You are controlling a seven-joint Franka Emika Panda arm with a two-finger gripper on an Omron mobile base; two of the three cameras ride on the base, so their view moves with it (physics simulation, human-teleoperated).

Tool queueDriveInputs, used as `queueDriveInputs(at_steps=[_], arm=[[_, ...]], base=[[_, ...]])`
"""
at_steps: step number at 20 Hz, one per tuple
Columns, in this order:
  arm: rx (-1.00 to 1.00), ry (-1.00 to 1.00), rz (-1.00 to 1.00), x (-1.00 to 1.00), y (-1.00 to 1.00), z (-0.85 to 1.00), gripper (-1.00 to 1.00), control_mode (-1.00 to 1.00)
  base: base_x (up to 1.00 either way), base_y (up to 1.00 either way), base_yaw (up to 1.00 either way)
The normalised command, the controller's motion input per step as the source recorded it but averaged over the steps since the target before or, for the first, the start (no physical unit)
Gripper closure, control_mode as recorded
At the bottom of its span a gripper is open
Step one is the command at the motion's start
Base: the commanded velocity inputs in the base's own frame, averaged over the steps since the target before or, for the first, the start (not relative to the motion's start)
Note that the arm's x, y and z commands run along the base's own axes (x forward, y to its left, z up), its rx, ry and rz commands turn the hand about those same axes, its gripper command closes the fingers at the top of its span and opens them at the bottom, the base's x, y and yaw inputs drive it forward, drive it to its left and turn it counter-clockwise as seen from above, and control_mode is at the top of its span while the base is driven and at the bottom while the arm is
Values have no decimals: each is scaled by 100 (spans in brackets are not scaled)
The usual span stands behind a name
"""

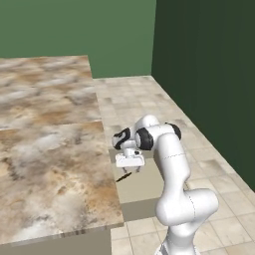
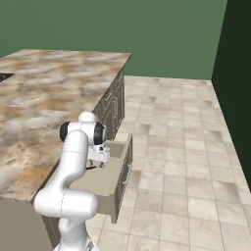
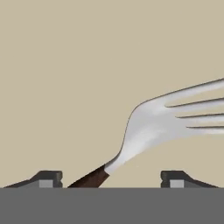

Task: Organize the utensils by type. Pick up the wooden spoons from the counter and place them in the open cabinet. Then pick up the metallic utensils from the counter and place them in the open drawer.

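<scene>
Jaws spread wide, nothing clamped. Fork lies between the fingertips, silvery head and dark handle, over the open drawer floor. Gripper hangs just above the drawer. Marbled tabletop beside the drawer; tiled floor and green wall beyond.
</scene>
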Motion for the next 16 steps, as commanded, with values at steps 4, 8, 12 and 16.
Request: queueDriveInputs(at_steps=[4, 8, 12, 16], arm=[[0, 0, 3, 0, 0, 5, -100, -100], [0, 0, 4, -5, 0, 23, -100, -100], [0, 0, 2, -22, -2, 33, -100, -100], [0, 0, 0, -35, -8, 39, -100, -100]], base=[[0, 0, 0], [0, 0, 0], [0, 0, 0], [0, 0, 0]])
